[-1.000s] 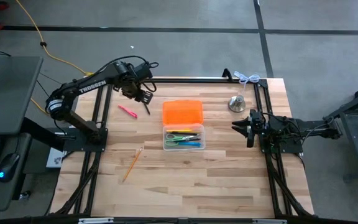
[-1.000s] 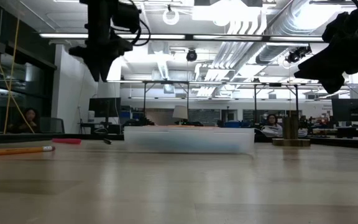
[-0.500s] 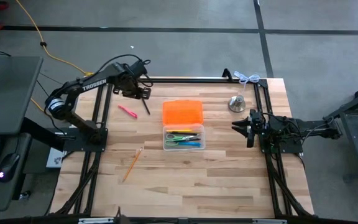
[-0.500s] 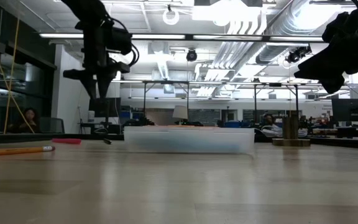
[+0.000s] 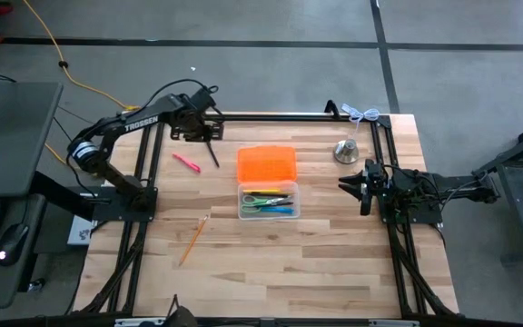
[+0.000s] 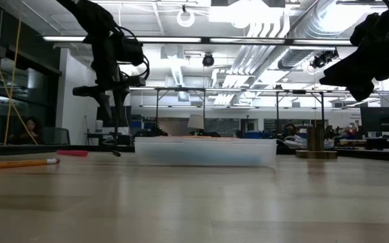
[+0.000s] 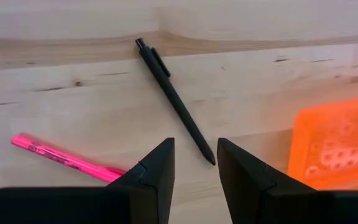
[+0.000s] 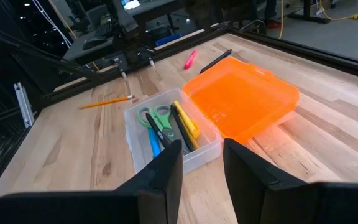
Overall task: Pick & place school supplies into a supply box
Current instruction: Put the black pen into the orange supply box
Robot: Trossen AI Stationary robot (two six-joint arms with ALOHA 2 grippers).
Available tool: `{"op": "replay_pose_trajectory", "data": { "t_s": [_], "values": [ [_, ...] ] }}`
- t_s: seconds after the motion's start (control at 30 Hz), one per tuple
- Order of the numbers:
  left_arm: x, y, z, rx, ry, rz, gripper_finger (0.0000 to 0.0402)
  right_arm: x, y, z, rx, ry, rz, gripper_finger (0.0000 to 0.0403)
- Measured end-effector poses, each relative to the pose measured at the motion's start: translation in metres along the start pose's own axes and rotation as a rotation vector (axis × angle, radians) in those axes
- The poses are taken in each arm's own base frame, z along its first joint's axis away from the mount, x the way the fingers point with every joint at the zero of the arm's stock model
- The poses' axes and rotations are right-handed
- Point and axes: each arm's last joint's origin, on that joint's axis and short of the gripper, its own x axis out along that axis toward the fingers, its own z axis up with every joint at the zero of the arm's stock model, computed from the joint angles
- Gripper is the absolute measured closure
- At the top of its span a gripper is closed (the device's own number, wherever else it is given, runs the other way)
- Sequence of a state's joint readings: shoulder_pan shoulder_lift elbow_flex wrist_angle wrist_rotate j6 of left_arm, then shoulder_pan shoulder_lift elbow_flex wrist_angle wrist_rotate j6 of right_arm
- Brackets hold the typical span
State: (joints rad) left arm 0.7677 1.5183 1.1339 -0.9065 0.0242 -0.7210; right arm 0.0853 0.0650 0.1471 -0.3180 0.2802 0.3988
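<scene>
Box (image 5: 267, 200): clear, mid-table, orange lid (image 5: 267, 165) hinged open on its far side. Contents, seen from the right wrist: green-handled scissors (image 8: 155, 118), black, blue and yellow pens.

Loose supplies, three, all left of the box: black pen (image 7: 175, 100) nearest the lid; pink pen (image 7: 64, 156) beside it, further left; pencil (image 5: 192, 238) well apart, toward the near edge.

Left gripper (image 5: 198, 133): over the far-left table, empty, jaws parted. Within the last second it has come down toward the black pen and now hangs lower in the low view. Its wrist camera frames the black pen between the fingers, tip toward the gap.

Right gripper (image 5: 350, 183): parked at the right side, unchanged, jaws apart, nothing held.

Status: box partly filled; three items outstanding. The shift reads as lining up on the black pen, probably the next pick; pen not yet touched.

Bell-shaped metal piece (image 5: 346, 150): far right, not a supply.
</scene>
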Motion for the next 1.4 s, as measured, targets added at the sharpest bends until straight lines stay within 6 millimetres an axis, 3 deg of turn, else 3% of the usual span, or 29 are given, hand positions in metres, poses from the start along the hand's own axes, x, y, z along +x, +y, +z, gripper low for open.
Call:
{"op": "replay_pose_trajectory", "data": {
  "t_s": [1.1,1.4],
  "values": [
    [0.07,-0.008,0.011,-0.048,0.118,0.09,0.0252,0.0,0.0,0.0,0.0,0.0,-0.001,0.0308],
    [0.074,-0.005,0.015,-0.062,0.111,0.095,0.0252,0.0,0.0,0.0,0.0,0.0,-0.001,0.0308]
  ]
}}
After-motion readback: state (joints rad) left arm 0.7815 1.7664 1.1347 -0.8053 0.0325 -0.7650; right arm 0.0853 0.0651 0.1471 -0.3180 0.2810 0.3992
